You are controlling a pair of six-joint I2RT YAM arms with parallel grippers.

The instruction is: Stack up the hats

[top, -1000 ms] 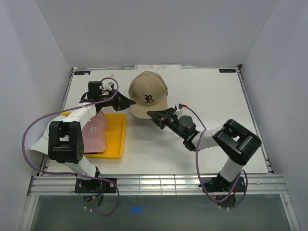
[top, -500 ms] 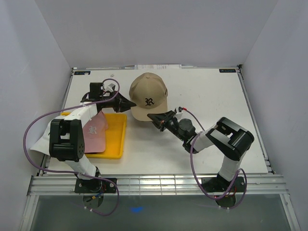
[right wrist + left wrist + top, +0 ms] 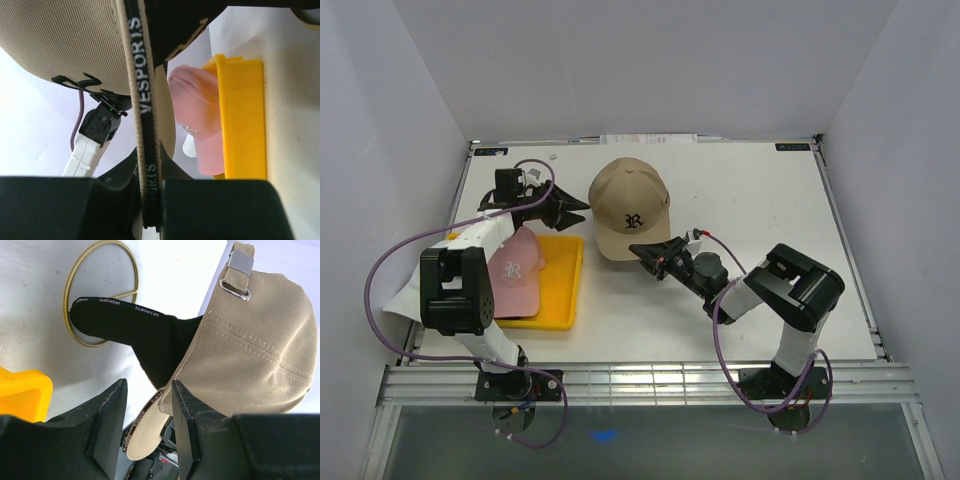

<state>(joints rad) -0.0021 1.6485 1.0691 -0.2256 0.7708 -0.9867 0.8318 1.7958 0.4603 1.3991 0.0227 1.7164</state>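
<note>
At the left of the table, a pink fabric baseball cap (image 3: 515,268) lay in a shallow yellow plastic tray (image 3: 565,290), alone, with nothing stacked on it. Just beyond the tray, the left gripper (image 3: 148,390) hovered with its jaws well apart and nothing between them, pointed at the side of the tan corduroy cap with a black "R" (image 3: 630,200). In the left wrist view a gold wire ring stand (image 3: 65,300) sat on the table, and black fabric with a printed band (image 3: 150,335) reached from it under the tan cap; whether that was another cap or the lining, I could not tell. The tan cap sat mid-table, well apart from the pink one. The right gripper (image 3: 642,249) had its jaws closed tight on the tan cap's brim edge. By my reading the stacking was under way: the tan cap was on the wire stand, with the pink one still separate
</note>
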